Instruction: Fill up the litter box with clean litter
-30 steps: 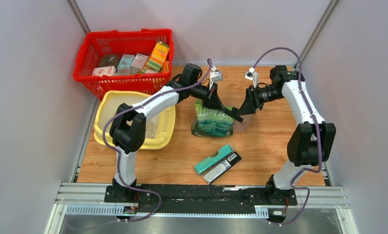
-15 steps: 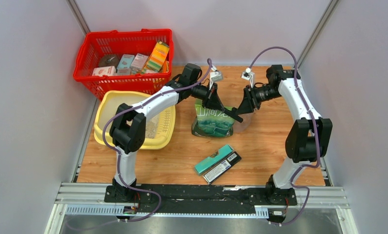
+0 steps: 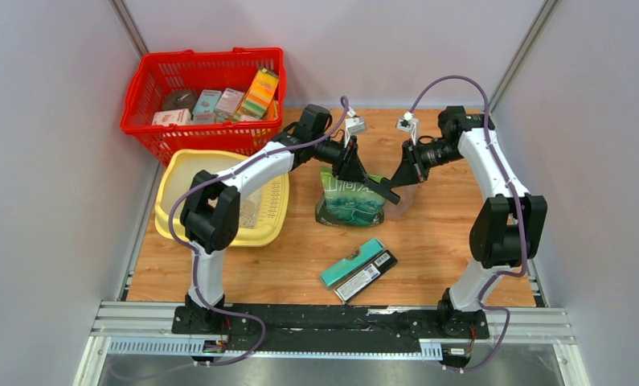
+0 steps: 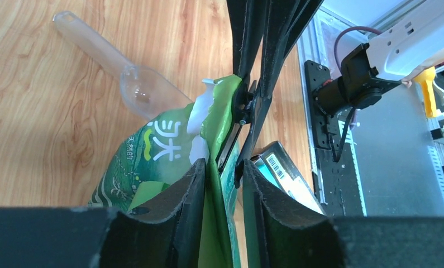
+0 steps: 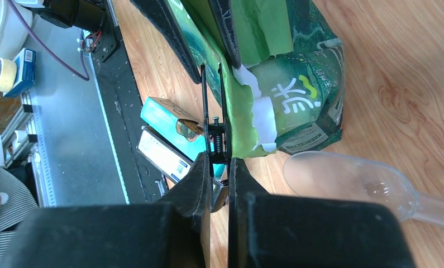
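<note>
The pale-yellow litter box point(image 3: 189, 173) lies at the left with a patch of beige clean litter point(image 3: 251, 212) inside, partly under my left arm. A green printed bag point(image 3: 350, 201) stands mid-table. My left gripper point(image 4: 224, 167) is open around the bag's top edge point(image 4: 215, 139), the green flap lying against one finger. A black spring clip point(image 5: 215, 134) sits on that edge, and my right gripper point(image 5: 220, 162) is shut on the clip's end. In the top view the left gripper point(image 3: 378, 186) and right gripper point(image 3: 396, 181) meet above the bag.
A translucent scoop point(image 3: 403, 201) lies on the wood right of the bag, its bowl point(image 5: 348, 178) close under my right gripper. A teal box point(image 3: 351, 262) and a black box point(image 3: 367, 275) lie nearer the front. A red basket point(image 3: 143, 96) of packages stands behind the litter box.
My left gripper's jaws have parted from the bag's edge. My right gripper has shut on the clip, and the right arm shifted slightly left.
</note>
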